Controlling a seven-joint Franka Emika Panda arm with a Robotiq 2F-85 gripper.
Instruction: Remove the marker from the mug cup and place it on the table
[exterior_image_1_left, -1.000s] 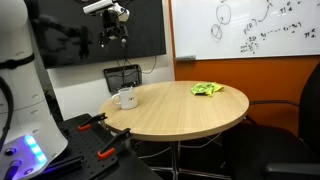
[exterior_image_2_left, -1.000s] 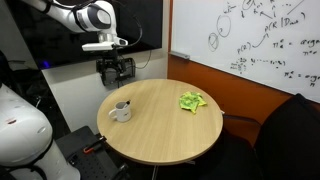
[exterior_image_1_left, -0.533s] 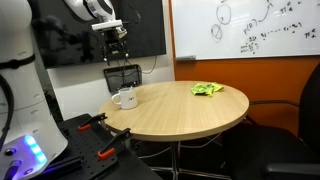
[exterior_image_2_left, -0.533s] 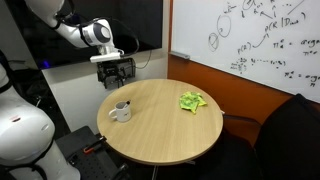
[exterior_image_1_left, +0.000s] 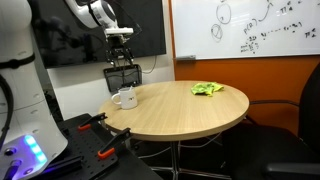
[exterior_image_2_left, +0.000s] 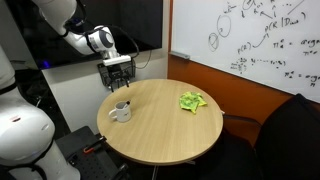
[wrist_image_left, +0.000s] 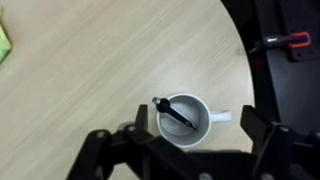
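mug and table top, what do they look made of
Mug: likely glazed ceramic, white and smooth with a thick rim. Table: light wood or wood-look laminate, matte; faint grain lines show, so which one stays open.

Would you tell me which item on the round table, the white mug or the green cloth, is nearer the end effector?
The white mug holding the black marker: the end effector hangs above it, while the green cloth lies farther off.
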